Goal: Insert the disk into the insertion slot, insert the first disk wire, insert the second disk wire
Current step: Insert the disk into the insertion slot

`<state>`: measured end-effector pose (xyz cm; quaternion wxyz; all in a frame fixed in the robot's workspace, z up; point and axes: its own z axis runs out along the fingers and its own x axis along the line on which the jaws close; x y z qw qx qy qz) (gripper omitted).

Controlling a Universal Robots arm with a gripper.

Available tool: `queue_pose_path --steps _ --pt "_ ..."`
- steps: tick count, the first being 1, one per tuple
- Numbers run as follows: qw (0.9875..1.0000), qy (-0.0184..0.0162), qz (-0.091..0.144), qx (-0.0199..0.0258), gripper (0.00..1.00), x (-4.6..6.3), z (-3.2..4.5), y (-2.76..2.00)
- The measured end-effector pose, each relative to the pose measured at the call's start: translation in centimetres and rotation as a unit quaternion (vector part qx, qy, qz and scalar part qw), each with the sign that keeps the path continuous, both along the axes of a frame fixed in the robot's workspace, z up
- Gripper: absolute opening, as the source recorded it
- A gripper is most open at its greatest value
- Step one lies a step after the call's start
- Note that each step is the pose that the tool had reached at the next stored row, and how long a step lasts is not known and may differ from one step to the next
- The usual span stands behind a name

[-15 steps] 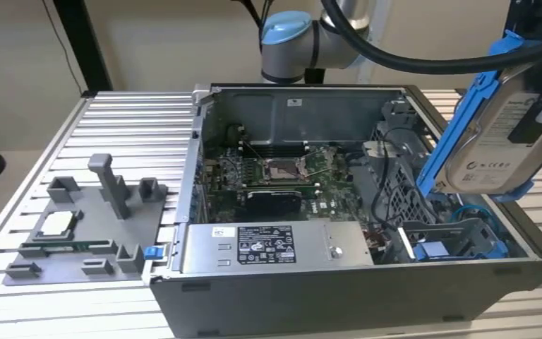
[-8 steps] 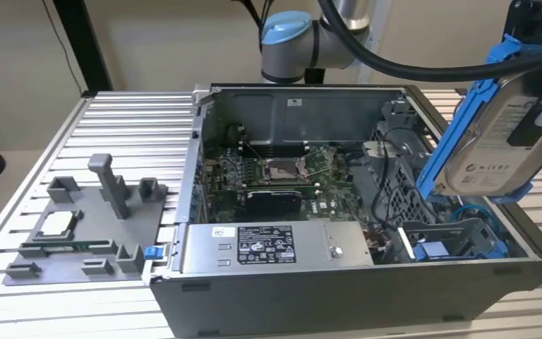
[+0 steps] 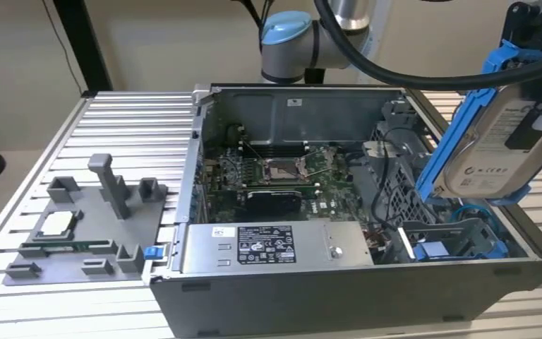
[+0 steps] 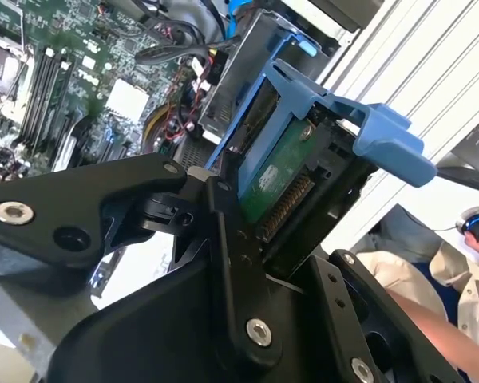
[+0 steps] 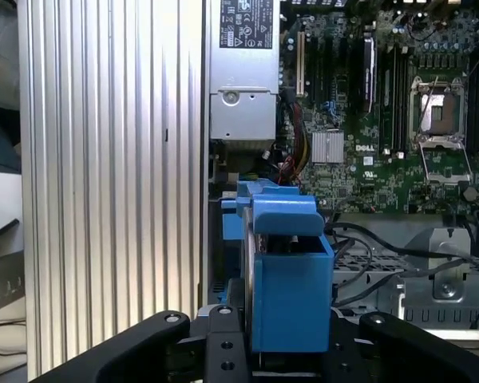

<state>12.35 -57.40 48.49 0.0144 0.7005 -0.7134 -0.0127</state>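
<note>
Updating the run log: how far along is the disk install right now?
Nothing seated yet. In hand: the gripper is shut on the disk, held tilted above the insertion slot at the exterior view's right. Left: the slot holds no disk, and no wire is on the disk.

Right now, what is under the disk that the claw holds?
In the exterior view, the disk hangs tilted above the insertion slot, a grey bay with blue parts. The disk's lower edge covers what lies directly behind it.

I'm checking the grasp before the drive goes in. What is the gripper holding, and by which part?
The gripper holds the disk, clamped at its upper end across the blue frame. The disk hangs tilted above the insertion slot.
</note>
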Motion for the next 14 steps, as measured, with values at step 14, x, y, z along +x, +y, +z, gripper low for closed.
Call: queue_pose_path --steps 14 --pt "1.0 0.0 0.0 0.0 0.0 0.05 -0.65 -0.01"
